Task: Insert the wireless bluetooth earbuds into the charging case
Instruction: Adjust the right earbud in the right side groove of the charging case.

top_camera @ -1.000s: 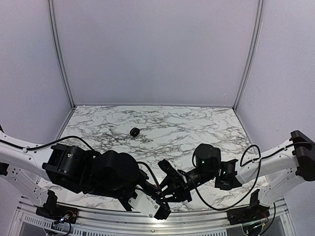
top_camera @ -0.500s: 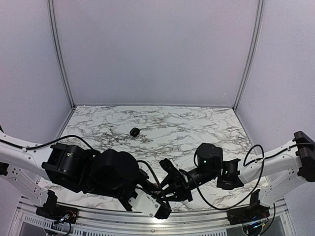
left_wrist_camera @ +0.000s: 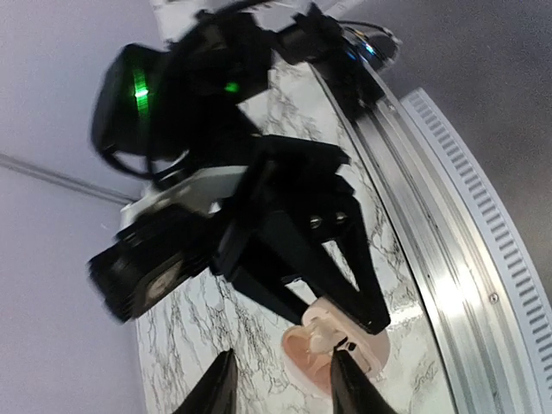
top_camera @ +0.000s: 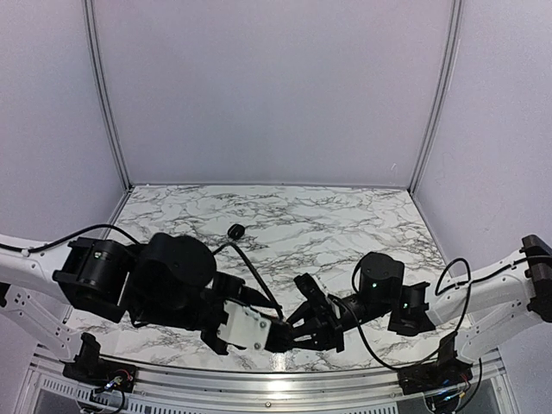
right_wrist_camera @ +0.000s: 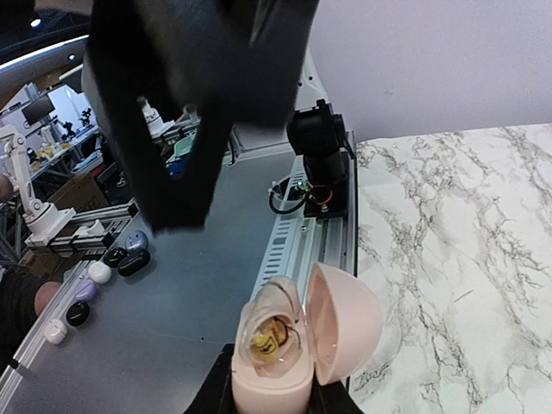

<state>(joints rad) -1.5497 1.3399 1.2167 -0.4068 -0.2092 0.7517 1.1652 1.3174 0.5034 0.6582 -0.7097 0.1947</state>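
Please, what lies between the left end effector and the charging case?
Nothing: in the left wrist view, the left end effector overlaps the open pinkish-cream rounded charging case.

The charging case (right_wrist_camera: 276, 341) is sitting between the jaws of the right gripper (right_wrist_camera: 274, 398), above the near edge of the desk (top_camera: 345, 216). The left gripper (left_wrist_camera: 280, 392) is hovering just left of it, jaws pointing toward it. A puck (top_camera: 235, 231) is lying on the desk well behind both, left of centre.
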